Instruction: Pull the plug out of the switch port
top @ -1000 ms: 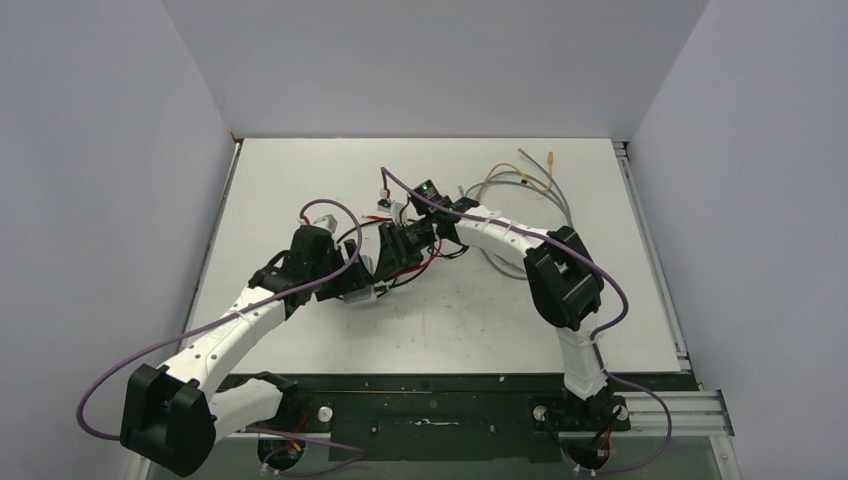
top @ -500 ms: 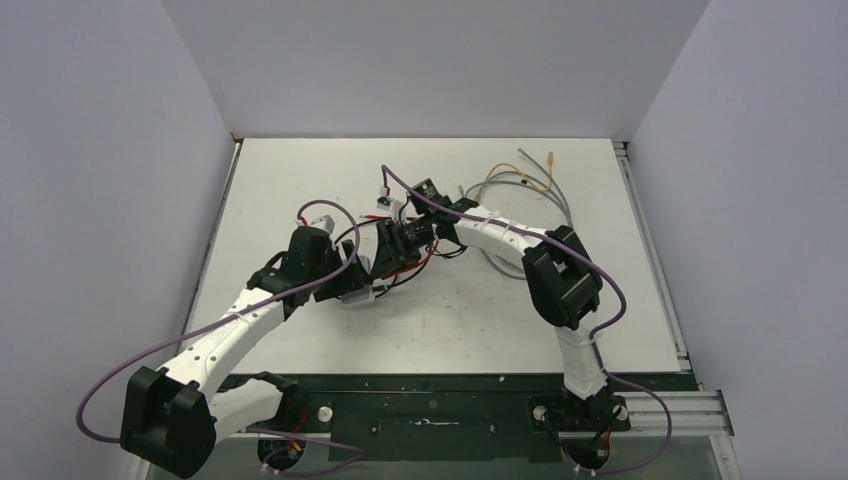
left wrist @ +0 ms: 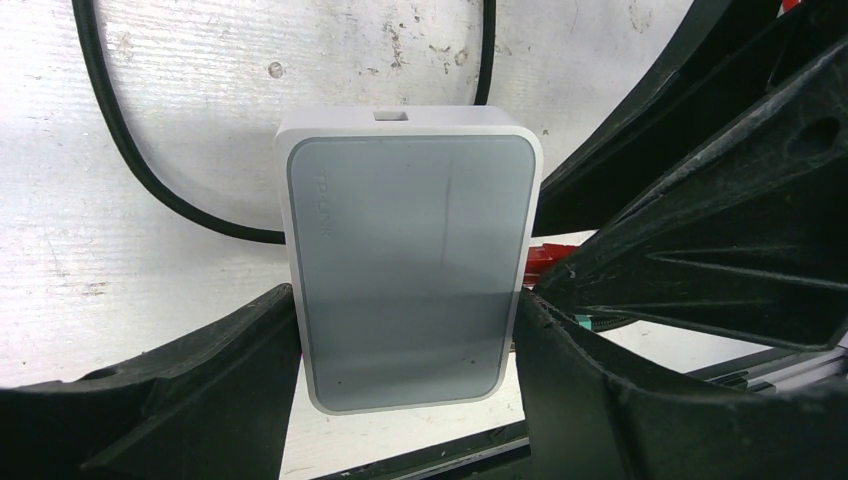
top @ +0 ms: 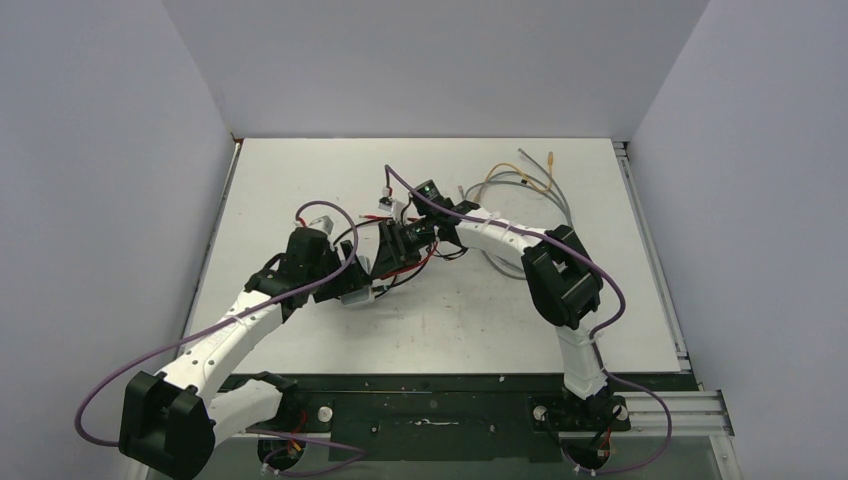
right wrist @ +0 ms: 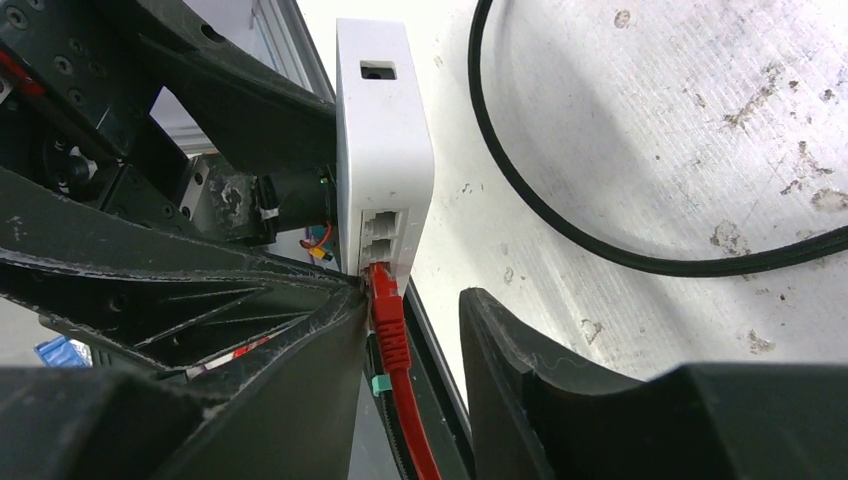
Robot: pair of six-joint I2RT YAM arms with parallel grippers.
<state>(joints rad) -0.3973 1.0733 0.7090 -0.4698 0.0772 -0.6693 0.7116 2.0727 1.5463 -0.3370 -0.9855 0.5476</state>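
- Left wrist view: your left gripper (left wrist: 408, 300) pinches the switch (left wrist: 410, 270) by its two long sides, and only at the end nearest the camera. Those sides look smooth, so a hard tug on the plug could slide the box out of that hold. The switch is a flat pale grey-blue box with rounded corners, a white rim and a small slot in its far edge. It sits over the bench (left wrist: 150, 250), with a black cable (left wrist: 130, 170) curving round behind it.
- Right wrist view: the right gripper (right wrist: 415, 295) stands spread around the red plug (right wrist: 385, 290), which is seated in the lowest socket. One finger is against the plug and the other is apart from it. If you close off-centre or low on the red cable (right wrist: 410, 420), I judge you would strain the cord, and an unpressed latch would drag the switch along. Edge-on, the box is thin and white, with stacked sockets.
- Top view: both arms meet left of the bench's middle, about midway between its near and far edges. The switch is mostly hidden there.
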